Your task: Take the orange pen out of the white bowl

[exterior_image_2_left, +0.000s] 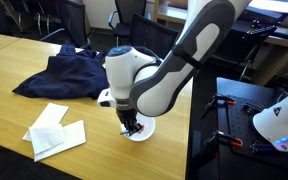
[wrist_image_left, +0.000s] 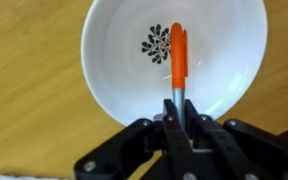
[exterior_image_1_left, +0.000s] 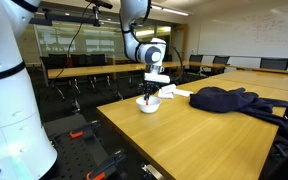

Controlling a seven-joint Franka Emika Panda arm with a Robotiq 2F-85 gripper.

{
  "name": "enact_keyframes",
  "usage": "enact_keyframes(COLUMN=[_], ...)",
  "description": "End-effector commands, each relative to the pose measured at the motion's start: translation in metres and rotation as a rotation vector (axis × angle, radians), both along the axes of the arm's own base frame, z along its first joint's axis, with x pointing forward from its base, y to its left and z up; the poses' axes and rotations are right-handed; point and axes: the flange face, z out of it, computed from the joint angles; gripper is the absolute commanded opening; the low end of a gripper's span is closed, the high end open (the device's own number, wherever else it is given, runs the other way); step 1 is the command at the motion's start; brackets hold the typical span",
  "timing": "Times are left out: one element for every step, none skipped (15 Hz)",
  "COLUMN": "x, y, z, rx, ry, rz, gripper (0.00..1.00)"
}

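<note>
Pen (wrist_image_left: 177,60) is seen in the wrist view lying inside the bowl (wrist_image_left: 109,60). It runs from beside the dark flower mark (wrist_image_left: 157,44) at the bottom up the near wall, grey end toward the hand (wrist_image_left: 176,118). The fingers are set narrow and the grey end is taken between them; it looks pinched, though contact is partly hidden by the hand's own body.

Pen is judged light, stiff and thin, with a smooth round barrel, so slipping or swivelling in the grip is likely when it is held only at the end. A hold nearer mid-barrel would be steadier, but the raised end is the part clear of the bowl floor. A straight lift is called for. Bowl is judged light and glazed, so it could be dragged or tipped if its wall is caught.

In both exterior views the arm is bent over from above and the wrist is pointed straight down, hand (exterior_image_1_left: 149,96) lowered into the bowl (exterior_image_1_left: 148,105) near the tabletop (exterior_image_1_left: 184,135) edge. Hand tips (exterior_image_2_left: 132,127) are plainly seen at the bowl (exterior_image_2_left: 142,134) there. A dark garment (exterior_image_1_left: 224,98) and a white cloth (exterior_image_2_left: 54,132) are left well apart from the bowl.
</note>
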Motion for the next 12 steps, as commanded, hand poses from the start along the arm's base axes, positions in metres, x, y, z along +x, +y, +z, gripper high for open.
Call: enact_keyframes(x=[-0.016, -0.019, -0.022, -0.024, -0.026, -0.027, -0.028, -0.026, -0.026, -0.027, -0.028, -0.032], y=[-0.001, -0.004, -0.01, -0.02, -0.03, -0.047, -0.064, -0.085, -0.106, -0.127, -0.15, -0.173], z=[0.041, 0.053, 0.065, 0.076, 0.085, 0.092, 0.095, 0.091, 0.085, 0.076, 0.065, 0.051], rx=[-0.01, -0.021, -0.049, -0.051, -0.057, -0.09, -0.096, -0.083, -0.087, -0.086, -0.082, -0.087], ry=[-0.012, -0.023, -0.041, -0.047, -0.058, -0.063, -0.05, -0.026, -0.011, 0.013, 0.038, 0.057], rz=[-0.004, -0.017, -0.057, -0.1, -0.141, -0.202, -0.267, -0.322, -0.38, -0.431, -0.484, -0.541], gripper=[0.03, 0.03, 0.03, 0.03, 0.03, 0.03, 0.03, 0.03, 0.03, 0.03, 0.03, 0.03])
